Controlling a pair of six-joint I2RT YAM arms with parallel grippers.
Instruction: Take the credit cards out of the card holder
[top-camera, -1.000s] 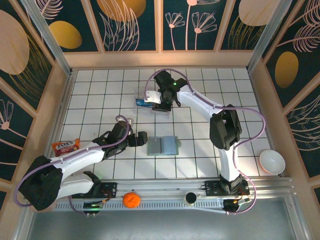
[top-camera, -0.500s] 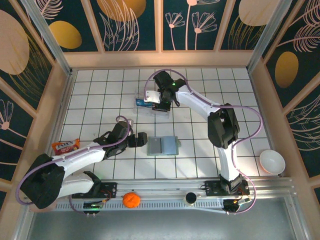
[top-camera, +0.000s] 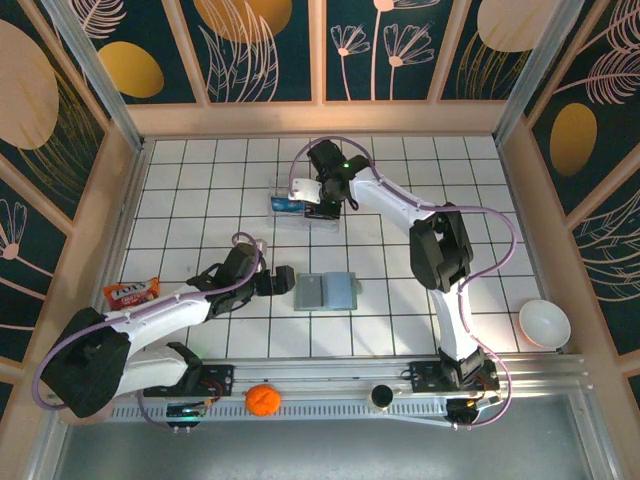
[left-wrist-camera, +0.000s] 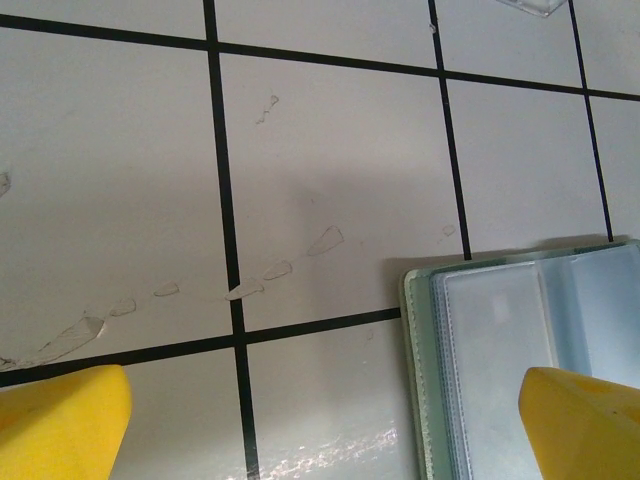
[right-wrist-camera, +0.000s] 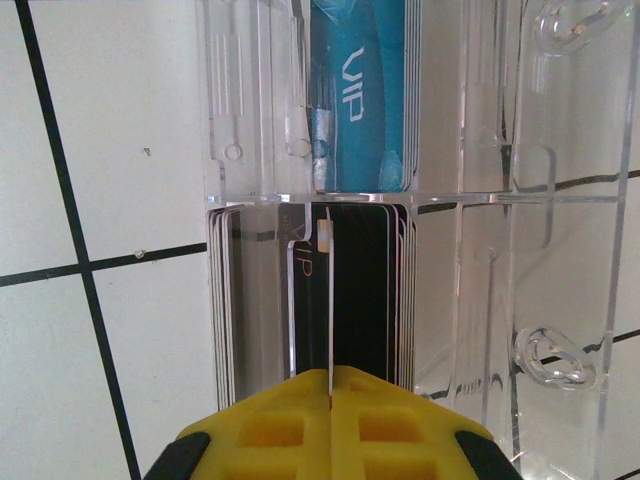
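On the white tiled table (top-camera: 200, 180), the card holder (top-camera: 327, 291) lies opened flat with both pale inner faces up. It sits near the middle of the work area, beyond the 2 arm bases.

We see the left gripper (top-camera: 284, 279) just beside the holder's left edge. In the left wrist view, its 2 yellow fingertips (left-wrist-camera: 60, 425) sit at the bottom corners, spread wide, with only bare tile and the holder's near corner between them. They grasp nothing. 1 fingertip overlaps the holder's left half in that view; we cannot tell whether it touches the surface. The holder's grey-green border and a clear pocket are visible there.

We see the right gripper (top-camera: 320, 210) at the far side of the table, over a clear plastic box (right-wrist-camera: 480, 250) that stands well apart from the card holder. In the right wrist view, its yellow fingers (right-wrist-camera: 270, 430) are pressed together with no gap. They sit over a compartment containing a stack of black cards (right-wrist-camera: 365, 290). The adjoining compartment contains a blue card (right-wrist-camera: 360, 90) marked VIP. A thin pale line runs up from the finger seam; we cannot tell whether this is a card pinched edge-on.

An orange (top-camera: 262, 399) and a white bowl (top-camera: 544, 323) rest near the table's front edge.
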